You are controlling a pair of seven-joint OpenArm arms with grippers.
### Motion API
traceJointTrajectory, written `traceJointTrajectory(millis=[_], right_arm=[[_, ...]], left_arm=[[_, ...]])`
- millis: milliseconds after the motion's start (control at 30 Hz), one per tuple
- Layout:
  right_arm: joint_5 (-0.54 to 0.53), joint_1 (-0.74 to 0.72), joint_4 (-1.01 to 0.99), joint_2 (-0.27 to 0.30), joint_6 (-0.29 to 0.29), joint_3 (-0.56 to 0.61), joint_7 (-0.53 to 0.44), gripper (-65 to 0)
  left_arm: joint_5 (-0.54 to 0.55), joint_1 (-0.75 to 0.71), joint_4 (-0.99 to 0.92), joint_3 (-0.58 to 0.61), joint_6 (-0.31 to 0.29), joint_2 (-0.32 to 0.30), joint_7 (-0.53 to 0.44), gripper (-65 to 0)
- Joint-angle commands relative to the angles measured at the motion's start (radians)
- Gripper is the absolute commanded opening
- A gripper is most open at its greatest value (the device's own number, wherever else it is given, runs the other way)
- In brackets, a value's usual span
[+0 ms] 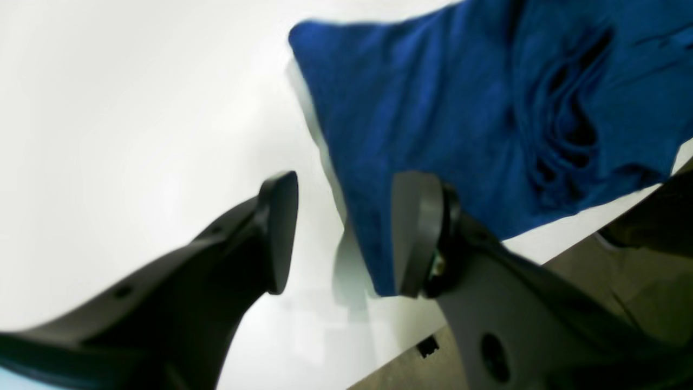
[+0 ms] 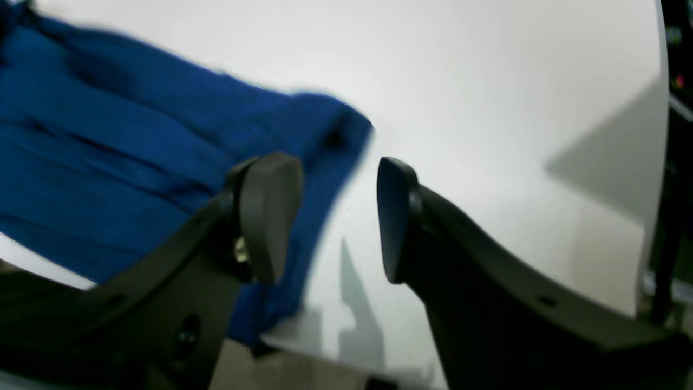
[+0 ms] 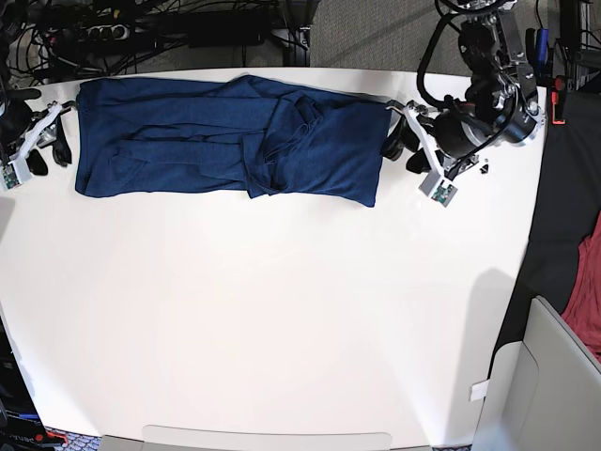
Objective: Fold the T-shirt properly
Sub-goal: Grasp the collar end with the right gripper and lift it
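T-shirt (image 3: 225,150) spread as a long band along far edge of white bench (image 3: 282,319), sleeves folded in, bunched wrinkles near middle. Left gripper (image 3: 401,143) just beside shirt's right end, fingers (image 1: 281,227) apart, nothing held; one finger over the cloth edge in the wrist view, the other over bare bench. Right gripper (image 3: 44,141) at shirt's left end, fingers (image 2: 268,211) apart, empty, shirt corner near the gap. Likely step: re-grip both ends for next fold. Best done by pinching both layers at matching corners, lifting evenly, keeping hem lines parallel, smoothing centre bunching first. Risk: catching top layer only, skewing fold. Red cloth (image 3: 584,282) at right, off bench.
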State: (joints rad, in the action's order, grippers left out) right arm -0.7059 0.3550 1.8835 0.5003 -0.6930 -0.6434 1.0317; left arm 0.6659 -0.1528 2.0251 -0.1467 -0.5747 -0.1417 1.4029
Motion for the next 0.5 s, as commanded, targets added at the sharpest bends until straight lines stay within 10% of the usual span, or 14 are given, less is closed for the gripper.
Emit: traceJointTrajectory(millis=[0, 133, 333, 467], right_arm=[[-0.007, -0.007, -0.009, 0.019, -0.005, -0.002, -0.02, -39.6], [-0.004, -0.047, -0.104, 0.019, -0.005, 0.035, -0.02, -35.8], [-0.002, -0.095, -0.21, -0.024, -0.005, 0.043, -0.021, -7.5], [-0.001, -0.119, -0.256, -0.056, -0.005, 0.043, -0.021, -7.0]], left_arm=[[0.022, 0.008, 0.016, 0.003, -0.003, 0.001, -0.007, -37.3], [0.024, 0.008, 0.016, 0.003, -0.003, 0.004, -0.007, -37.3], [0.024, 0.008, 0.016, 0.003, -0.003, 0.004, -0.007, -37.3], [0.024, 0.008, 0.016, 0.003, -0.003, 0.004, -0.007, -37.3]])
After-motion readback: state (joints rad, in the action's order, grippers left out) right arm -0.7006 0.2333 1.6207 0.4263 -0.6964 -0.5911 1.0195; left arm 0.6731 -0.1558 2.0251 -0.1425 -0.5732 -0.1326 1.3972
